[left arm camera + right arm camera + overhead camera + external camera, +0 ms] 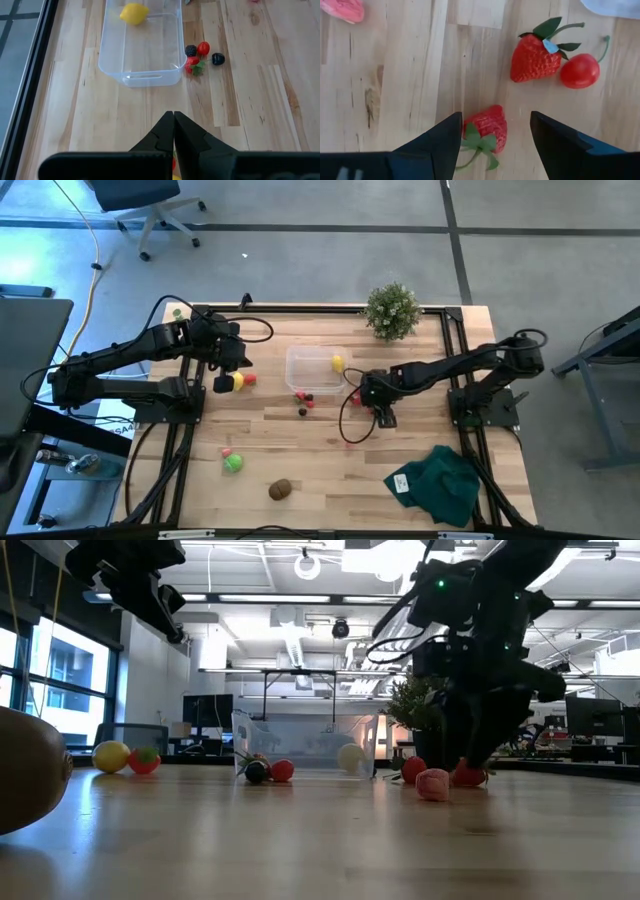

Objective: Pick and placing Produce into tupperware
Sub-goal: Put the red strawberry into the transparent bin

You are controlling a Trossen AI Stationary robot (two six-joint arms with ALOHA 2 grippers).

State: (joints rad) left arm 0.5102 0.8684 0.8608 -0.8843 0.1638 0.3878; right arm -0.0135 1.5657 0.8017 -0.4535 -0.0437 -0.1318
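Observation:
The clear tupperware (316, 368) stands mid-table with a yellow lemon (134, 13) inside. My right gripper (495, 135) points down just right of it, open, one finger on each side of a small strawberry (487, 130) lying on the wood; I see no touch. A bigger strawberry (535, 57) and a cherry (579, 71) lie close beyond. My left gripper (173, 125) hangs shut and empty above the table, left of the tupperware. Red and dark berries (202, 55) lie by the tupperware's near corner.
A yellow and a red fruit (237, 380) lie under my left gripper. A green ball (233, 463) and a brown kiwi (280, 490) lie near the front edge, a dark green cloth (440, 485) at front right. A potted plant (391, 310) stands at the far edge.

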